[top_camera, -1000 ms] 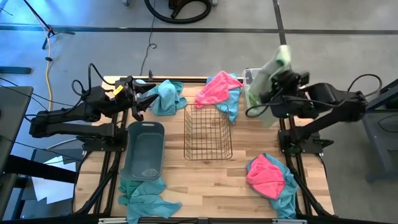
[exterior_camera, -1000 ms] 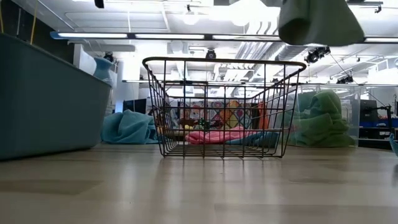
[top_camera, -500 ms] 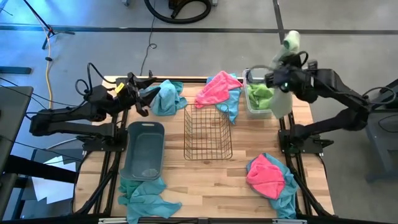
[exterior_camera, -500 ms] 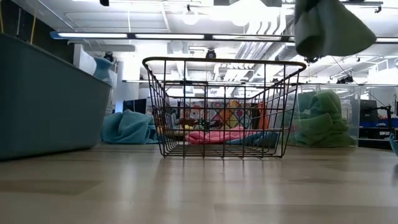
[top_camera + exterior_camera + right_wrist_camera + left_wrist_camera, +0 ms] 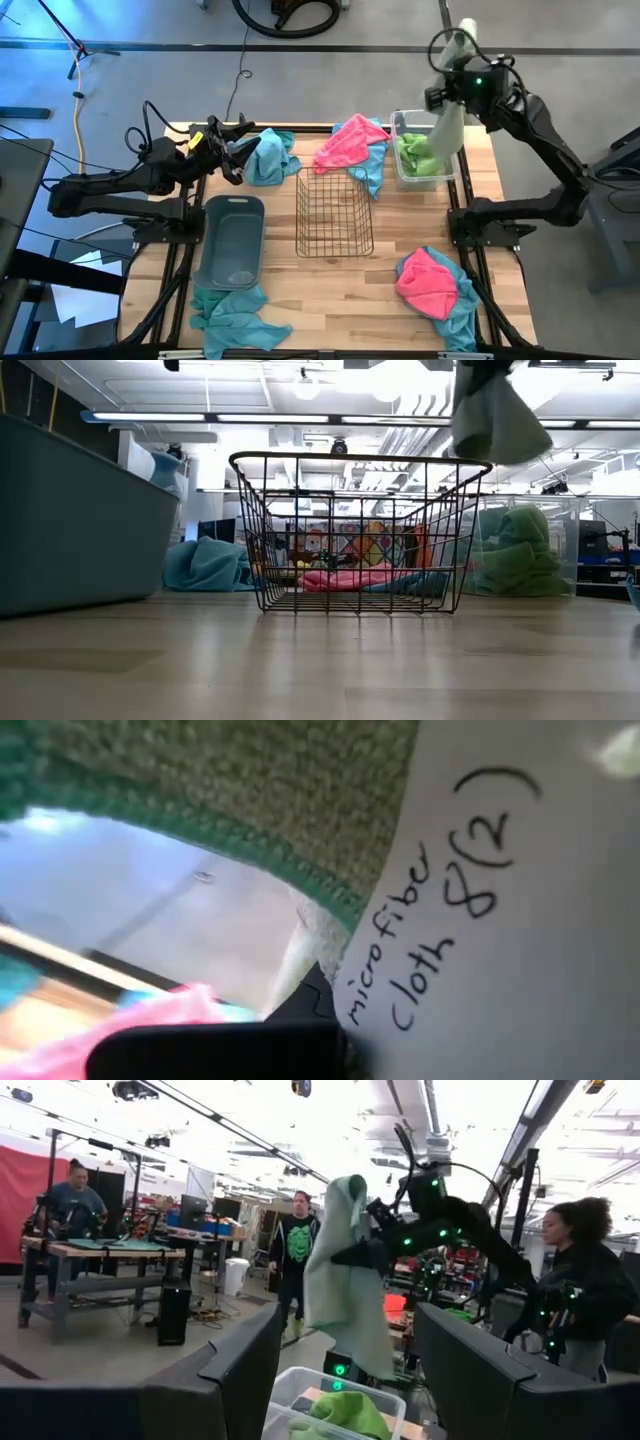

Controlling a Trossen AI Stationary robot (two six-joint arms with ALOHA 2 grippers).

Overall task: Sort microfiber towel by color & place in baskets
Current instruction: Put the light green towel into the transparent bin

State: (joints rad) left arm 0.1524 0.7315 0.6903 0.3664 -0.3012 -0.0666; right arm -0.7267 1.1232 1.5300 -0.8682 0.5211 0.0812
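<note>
Above the clear bin (image 5: 402, 172) I've got the right gripper (image 5: 452, 88) clamped on a green towel (image 5: 447, 125); left gripper (image 5: 232, 150) apart.

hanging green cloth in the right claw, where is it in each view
High: pale lime green microfiber cloth hangs at top right, over the clear plastic bin.
Low: top right, above the bin.
Left wrist: centre, above the bin.
Right wrist: fills the top.
Shared landmark: the bin.
</note>
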